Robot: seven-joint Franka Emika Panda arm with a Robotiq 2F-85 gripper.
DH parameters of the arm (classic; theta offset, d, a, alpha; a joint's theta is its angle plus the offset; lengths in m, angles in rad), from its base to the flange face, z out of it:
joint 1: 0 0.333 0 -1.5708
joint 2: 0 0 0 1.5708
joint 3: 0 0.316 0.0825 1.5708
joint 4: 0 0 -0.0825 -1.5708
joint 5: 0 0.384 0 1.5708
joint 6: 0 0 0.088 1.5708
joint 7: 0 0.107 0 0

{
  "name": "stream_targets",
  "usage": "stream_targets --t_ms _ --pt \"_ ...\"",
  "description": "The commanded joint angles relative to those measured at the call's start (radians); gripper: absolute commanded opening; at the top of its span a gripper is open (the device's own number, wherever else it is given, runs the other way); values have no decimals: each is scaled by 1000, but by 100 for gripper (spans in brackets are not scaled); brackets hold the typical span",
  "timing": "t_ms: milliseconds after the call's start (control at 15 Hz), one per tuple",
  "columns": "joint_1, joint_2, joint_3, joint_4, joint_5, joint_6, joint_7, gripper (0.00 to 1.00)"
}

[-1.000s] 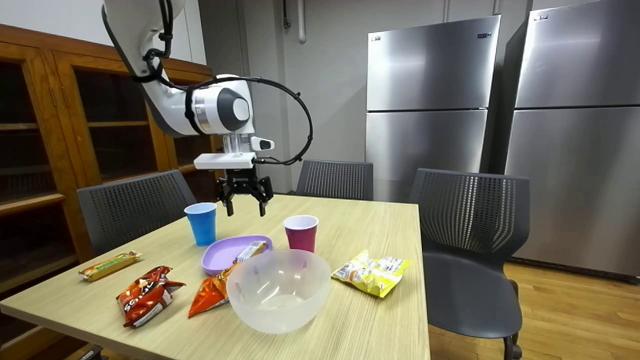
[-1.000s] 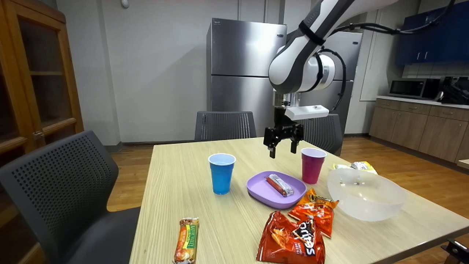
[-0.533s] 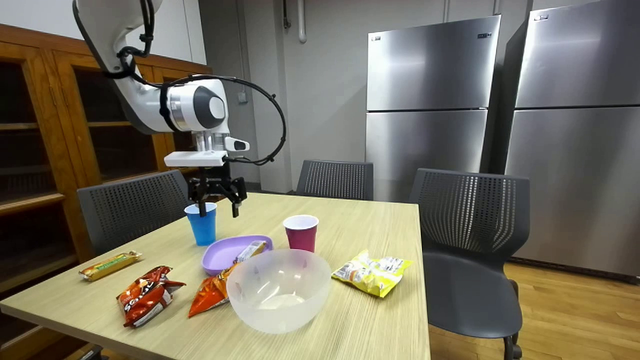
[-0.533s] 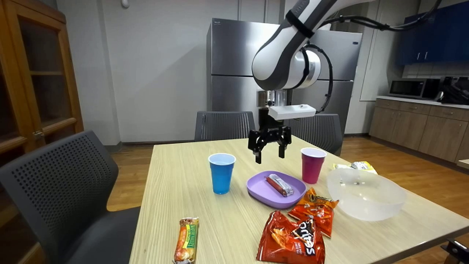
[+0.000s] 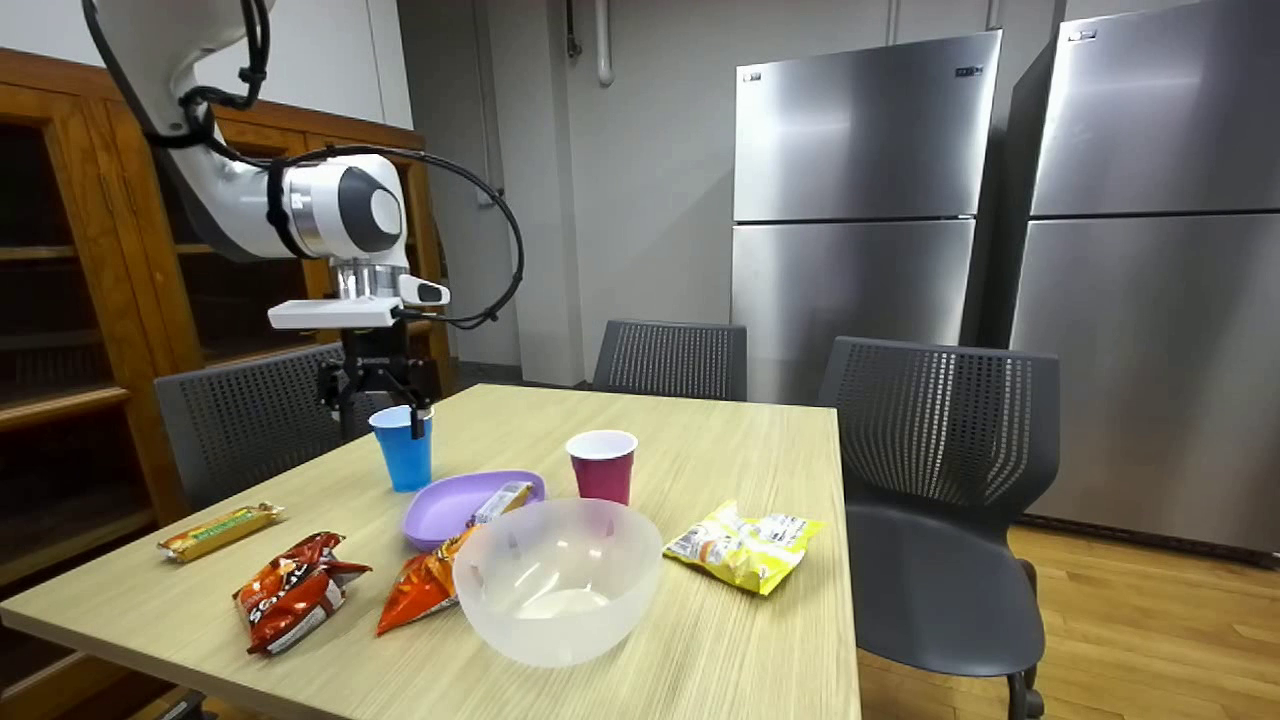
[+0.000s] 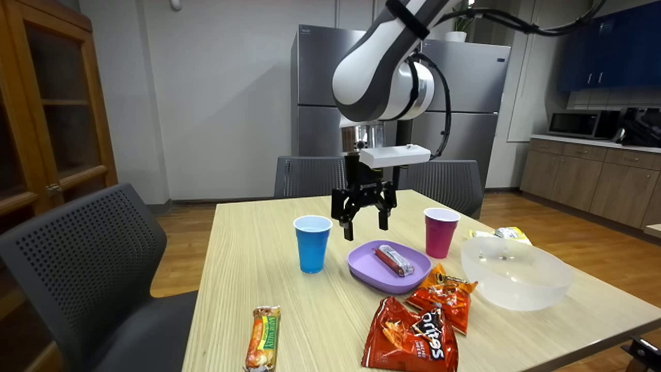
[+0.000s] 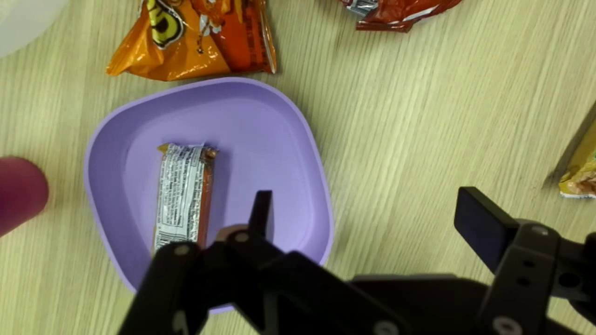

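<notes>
My gripper point(image 7: 365, 204) stands wide open with nothing between its fingers. It hovers above the table near the purple plate point(image 7: 265, 121); in the wrist view one finger overlaps the plate and the other is over bare wood. A wrapped snack bar point(image 7: 181, 195) lies in the plate, its lower end hidden behind the gripper. In an exterior view the gripper point(image 6: 365, 230) appears between the blue cup point(image 6: 312, 248) and the magenta cup point(image 6: 440, 235), nearer the blue one. From another angle one finger overlaps the blue cup point(image 5: 403, 462); contact is not visible. The wrist view does not show the blue cup.
An orange chip bag point(image 6: 444, 299) and a red Doritos bag point(image 6: 410, 338) lie beside the plate. A translucent bowl point(image 5: 560, 590), a yellow bag point(image 5: 745, 548) and a Nature Valley bar point(image 6: 263, 336) are also on the table. Dark chairs point(image 5: 945, 440) surround it.
The arm and gripper have moved steadily left in both exterior views, from nearer the magenta cup towards the blue cup. The jaws stayed open and the table objects kept their places.
</notes>
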Motion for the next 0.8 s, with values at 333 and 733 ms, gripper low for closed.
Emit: stream_targets --t_ms 333,733 --pt "29 25 62 61 51 -115 10 100" --pt "29 22 61 38 38 -79 0 100"
